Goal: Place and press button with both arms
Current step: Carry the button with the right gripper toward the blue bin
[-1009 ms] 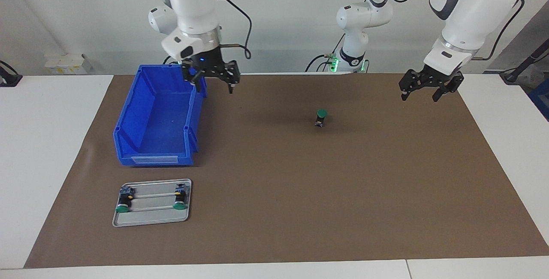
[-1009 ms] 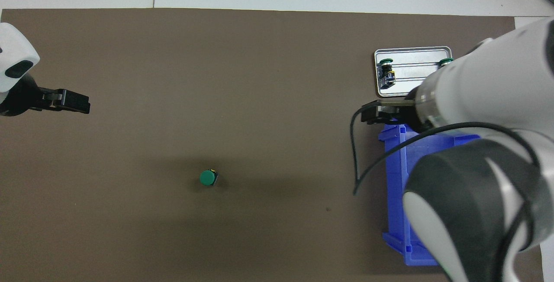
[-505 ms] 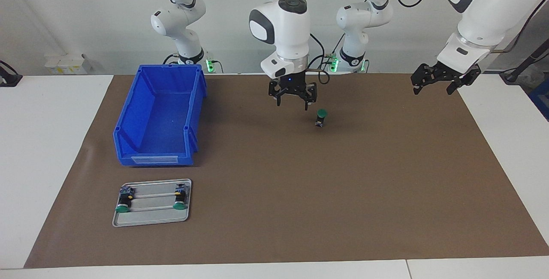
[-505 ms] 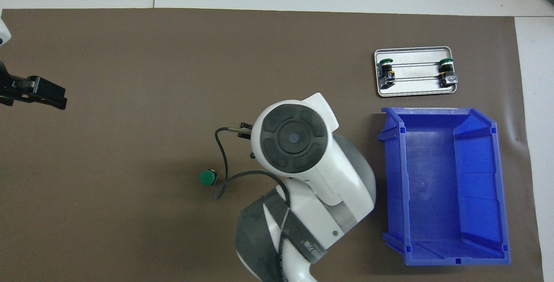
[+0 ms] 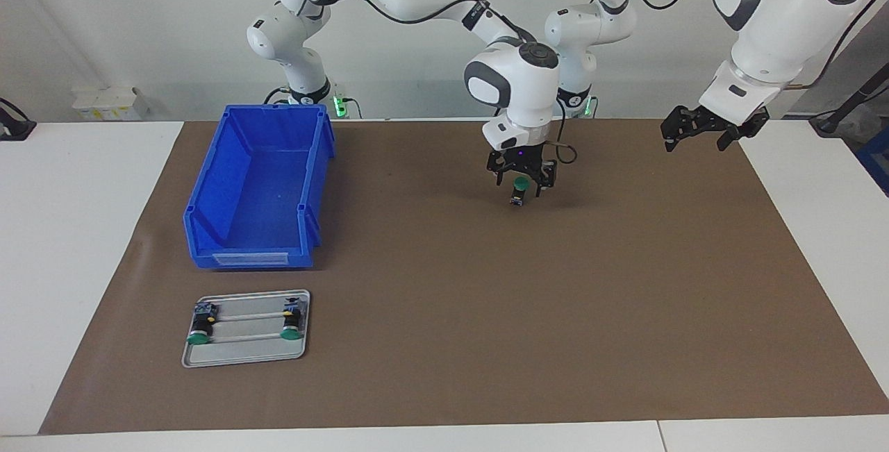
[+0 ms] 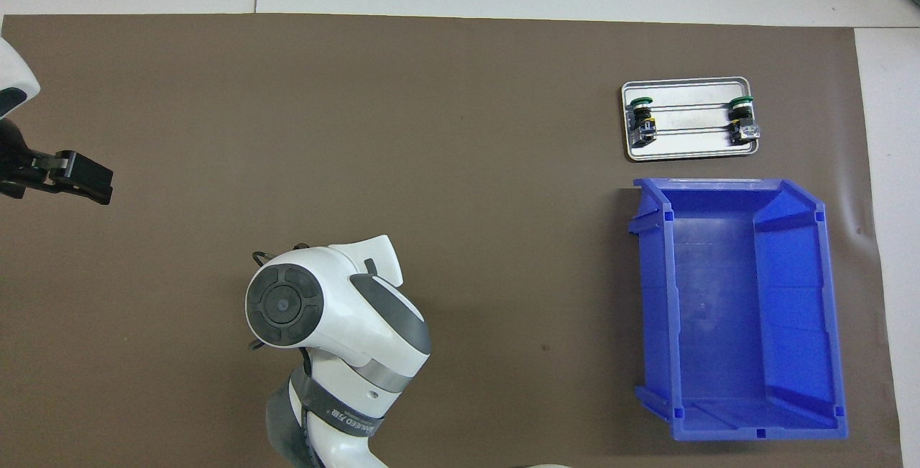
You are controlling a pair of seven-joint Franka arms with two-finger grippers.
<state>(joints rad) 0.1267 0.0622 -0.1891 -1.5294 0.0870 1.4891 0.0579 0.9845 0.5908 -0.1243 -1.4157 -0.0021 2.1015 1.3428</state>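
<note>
While the button (image 5: pixel 519 191) is stood upright on the brown mat (image 5: pixel 444 313), its green cap is turned up and its blue-and-yellow end is set down on the mat. The button is taken as the landmark here. The right gripper (image 5: pixel 521 183) is seen right over the button, with one finger at each side of the green cap. Its fingers are spread wide, and nothing is held by them; whether the cap is touched cannot be told. In the overhead view the button is hidden under the right arm's white wrist (image 6: pixel 316 310).

The left gripper (image 5: pixel 696 134) is hung in the air well apart from the button, over the mat's edge at the left arm's end of the table. Its fingers are spread open too, and nothing is held in them. The left arm is kept waiting there.

A blue bin (image 5: pixel 260 188) is set on the mat well apart from the button, toward the right arm's end of the table. A small metal tray (image 5: pixel 244 358) is laid farther from the robots than the button, just beside the bin. Two more green-capped buttons (image 5: pixel 199 329) are laid on their sides on the tray.
</note>
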